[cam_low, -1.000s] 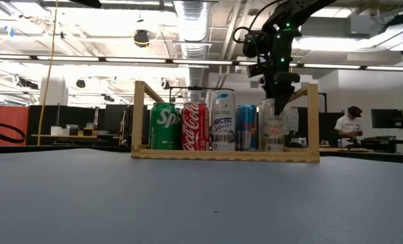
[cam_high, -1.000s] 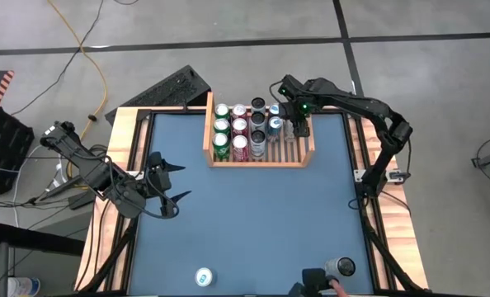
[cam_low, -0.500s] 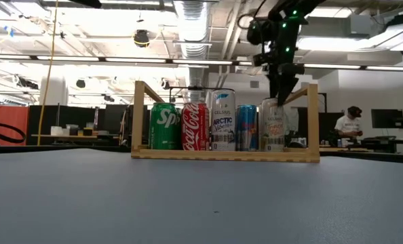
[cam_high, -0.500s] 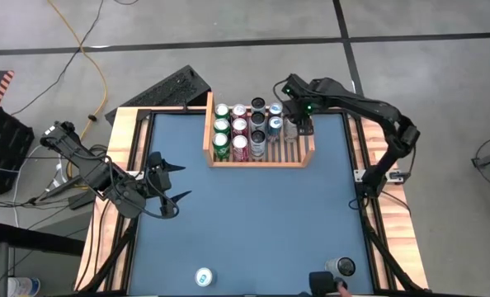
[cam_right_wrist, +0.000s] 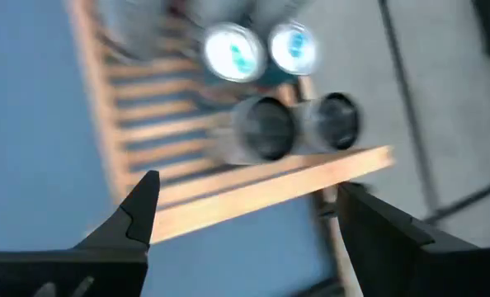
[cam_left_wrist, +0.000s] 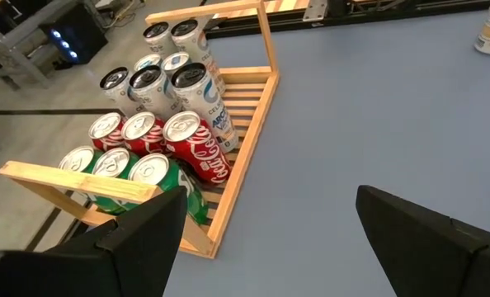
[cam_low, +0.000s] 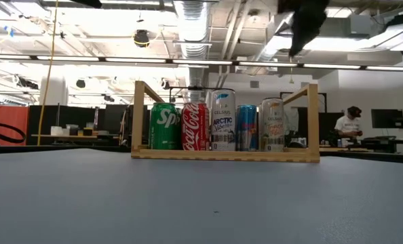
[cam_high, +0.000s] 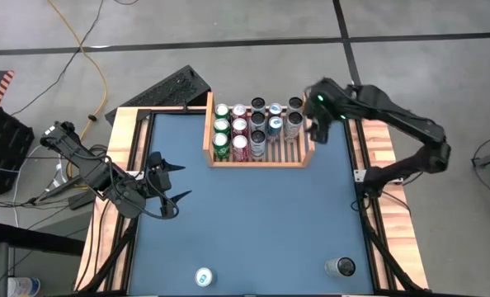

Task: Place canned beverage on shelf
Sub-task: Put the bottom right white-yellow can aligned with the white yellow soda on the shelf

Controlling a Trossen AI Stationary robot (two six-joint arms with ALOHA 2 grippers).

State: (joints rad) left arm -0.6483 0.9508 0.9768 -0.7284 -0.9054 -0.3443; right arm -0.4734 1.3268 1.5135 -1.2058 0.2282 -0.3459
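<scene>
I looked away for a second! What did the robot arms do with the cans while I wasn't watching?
The right gripper let go of the silver can it had set in the shelf and lifted up and away toward the shelf's right side, open and empty. A hand at the table's near edge by the loose can is gone. The left gripper, the other shelf cans and both loose cans stayed put.

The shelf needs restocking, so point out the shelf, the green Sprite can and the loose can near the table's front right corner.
shelf point(cam_high: 260, 162): high view, front wooden wall.
green Sprite can point(cam_low: 164, 126): low view, label.
loose can point(cam_high: 343, 266): high view, top.
</scene>
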